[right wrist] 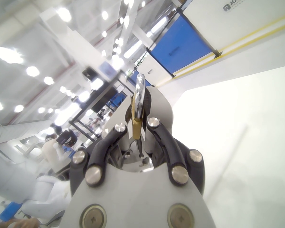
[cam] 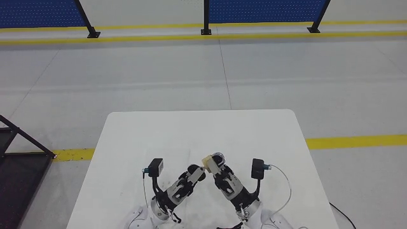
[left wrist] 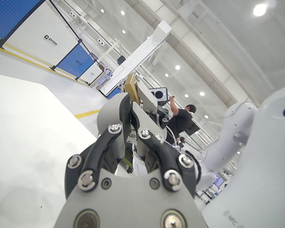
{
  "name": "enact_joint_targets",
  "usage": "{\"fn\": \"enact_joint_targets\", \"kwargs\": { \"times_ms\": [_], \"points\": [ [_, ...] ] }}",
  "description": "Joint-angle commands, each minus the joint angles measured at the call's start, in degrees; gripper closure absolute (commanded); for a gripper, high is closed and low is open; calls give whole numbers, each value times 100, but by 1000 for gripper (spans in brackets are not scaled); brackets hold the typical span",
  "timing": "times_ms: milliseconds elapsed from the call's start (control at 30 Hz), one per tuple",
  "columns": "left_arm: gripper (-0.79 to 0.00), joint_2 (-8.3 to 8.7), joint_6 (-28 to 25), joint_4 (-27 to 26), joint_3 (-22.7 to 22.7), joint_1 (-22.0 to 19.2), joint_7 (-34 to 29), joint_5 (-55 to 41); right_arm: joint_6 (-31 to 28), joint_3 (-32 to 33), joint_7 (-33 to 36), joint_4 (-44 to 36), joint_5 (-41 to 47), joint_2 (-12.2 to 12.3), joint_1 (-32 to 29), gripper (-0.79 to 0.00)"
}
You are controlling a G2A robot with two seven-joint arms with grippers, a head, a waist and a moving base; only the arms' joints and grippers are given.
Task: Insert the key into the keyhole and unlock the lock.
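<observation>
Both meet at lower centre: right gripper [right wrist: 139,112] clamps the lock [right wrist: 136,125]; left gripper [left wrist: 130,110] pinched shut, contents unclear; unlocking apparently remains.

Grey left end effector [left wrist: 131,105], black linkages [left wrist: 102,148], silver screws [left wrist: 86,181]

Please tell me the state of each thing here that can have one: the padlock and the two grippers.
Brass padlock with silver shackle: gripped by its body, shackle looks seated in the body, but it is seen edge-on, so not certain.
Right gripper: shut on the padlock.
Left gripper: shut, tips right at the padlock; what they pinch is hidden.
</observation>
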Motion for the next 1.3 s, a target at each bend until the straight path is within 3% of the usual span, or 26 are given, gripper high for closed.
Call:
{"fn": "enact_joint_targets", "kwargs": {
  "times_ms": [0,233,333,833,1033,1267],
  "points": [
    [0,-5,19,-1,-28,8,64,35,-30,34,8,-30,0,12,-33,-256],
    [0,-19,37,10,-68,19,154,108,-101,127,22,-101,6,45,-117,-209],
    [0,-26,72,13,-86,31,188,163,-92,136,88,-112,-59,57,-123,0],
    [0,-85,265,-9,-135,43,555,832,-5,115,160,-136,-117,79,-103,0],
    [0,-139,378,-31,-165,86,1140,1527,19,127,161,-145,-60,87,-94,0],
    [0,-220,765,-54,-158,157,2237,2831,37,133,173,-159,-8,96,-99,0]
  ]
}}
